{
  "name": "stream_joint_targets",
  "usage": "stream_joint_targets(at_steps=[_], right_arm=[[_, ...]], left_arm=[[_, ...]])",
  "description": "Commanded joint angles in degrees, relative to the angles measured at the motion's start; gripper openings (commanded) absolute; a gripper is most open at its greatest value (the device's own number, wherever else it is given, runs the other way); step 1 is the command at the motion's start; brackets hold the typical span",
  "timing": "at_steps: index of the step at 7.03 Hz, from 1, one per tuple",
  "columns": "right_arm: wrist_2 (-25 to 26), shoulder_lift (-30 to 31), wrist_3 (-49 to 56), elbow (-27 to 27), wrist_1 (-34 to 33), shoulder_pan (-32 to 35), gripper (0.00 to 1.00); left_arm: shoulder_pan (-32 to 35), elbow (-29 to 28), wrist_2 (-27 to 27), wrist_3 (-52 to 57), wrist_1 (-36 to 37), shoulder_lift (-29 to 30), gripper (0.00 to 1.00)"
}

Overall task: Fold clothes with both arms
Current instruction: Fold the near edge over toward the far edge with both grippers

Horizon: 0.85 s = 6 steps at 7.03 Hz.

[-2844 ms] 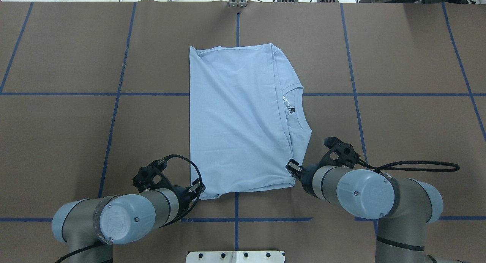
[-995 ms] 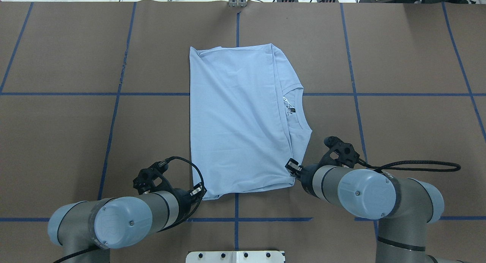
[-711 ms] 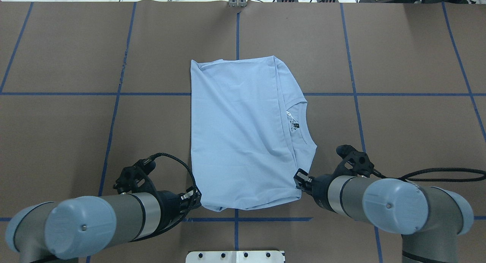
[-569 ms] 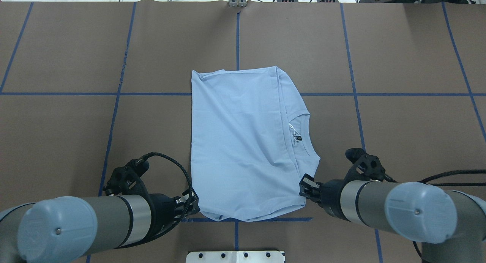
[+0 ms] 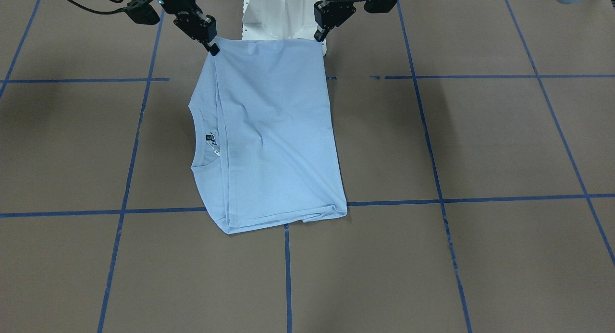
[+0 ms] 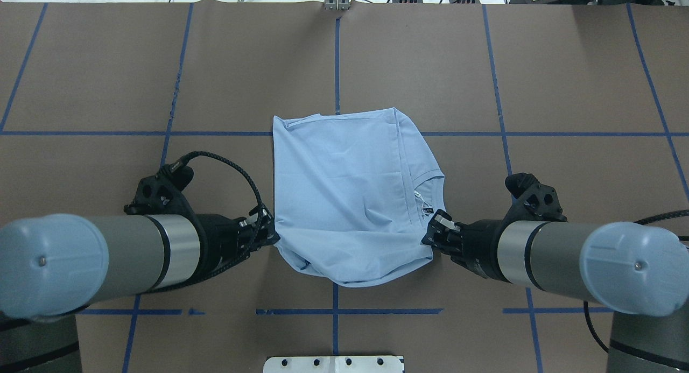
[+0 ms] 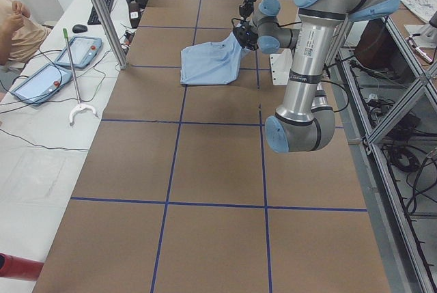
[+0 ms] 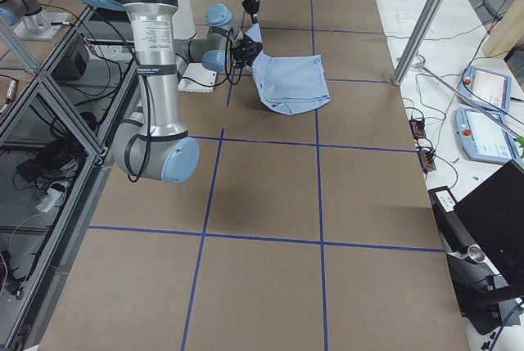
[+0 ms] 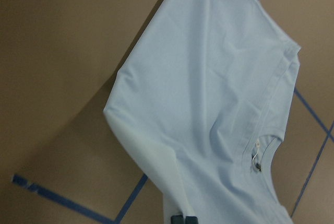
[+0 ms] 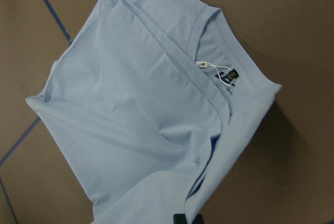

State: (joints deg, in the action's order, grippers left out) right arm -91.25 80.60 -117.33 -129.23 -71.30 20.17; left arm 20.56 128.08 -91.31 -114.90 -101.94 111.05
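Item under handling: one light blue short-sleeved fabric T-shirt (image 6: pixel 344 190), already folded lengthwise, with the collar and small black neck label (image 10: pixel 232 76) exposed along the edge on the robot's right. It lies at the middle of the brown paper-covered table marked with blue tape lines (image 6: pixel 484 66). Its far edge rests flat on the surface. Its near edge is raised clear of the table.

Left arm's black two-finger gripper (image 6: pixel 272 237): pinching the near corner of the shirt on the robot's left. Right arm's black two-finger gripper (image 6: pixel 429 239): pinching the near corner on the collar side. Both wrist views show cloth hanging straight from the fingertips, which supports a firm hold.

Finding: the held edge sags between the two corners in the overhead view, and a slight crease runs across the panel.

Assessment: the step in hand appears to be carrying the near edge over the far edge to halve the garment.

Recommendations:
- Hold both corners at equal height and advance them together, so the fold line forms square to the tape grid.
- Take up a little lateral tension to remove the sag, without dragging the far edge.
- Lower the corners onto the far corners before releasing.
- Watch the collar side, where layered cloth may slip.
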Motion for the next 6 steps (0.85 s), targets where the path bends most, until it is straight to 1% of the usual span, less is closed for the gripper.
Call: stream_joint_targets(at_steps=[1, 2, 3, 4, 5, 6], right_arm=[[-0.25, -7.01, 1.82, 8.60, -0.25, 6.17, 0.00], [-2.16, -10.95, 4.62, 13.95, -0.16, 10.29, 0.00], [-5.57, -14.64, 4.83, 19.57, 0.01, 13.90, 0.00], [-6.22, -17.29, 5.35, 23.98, 0.10, 15.07, 0.00], [-6.31, -19.58, 7.01, 28.11, 0.19, 15.60, 0.00], [-6.66, -22.30, 9.11, 33.20, 0.37, 16.30, 0.08]], left_arm=[[6.75, -7.63, -0.10, 5.89, 0.08, 4.24, 0.00], [9.13, -10.02, -0.10, 8.70, -0.44, 4.35, 0.00], [10.37, -13.52, 0.07, 9.94, -0.71, 6.00, 0.00], [11.86, -18.52, 0.08, 10.39, -2.37, 8.80, 0.00], [12.92, -24.05, 0.25, 10.92, -6.12, 10.05, 0.00], [13.89, -30.81, 0.51, 13.53, -11.12, 11.54, 0.00]])
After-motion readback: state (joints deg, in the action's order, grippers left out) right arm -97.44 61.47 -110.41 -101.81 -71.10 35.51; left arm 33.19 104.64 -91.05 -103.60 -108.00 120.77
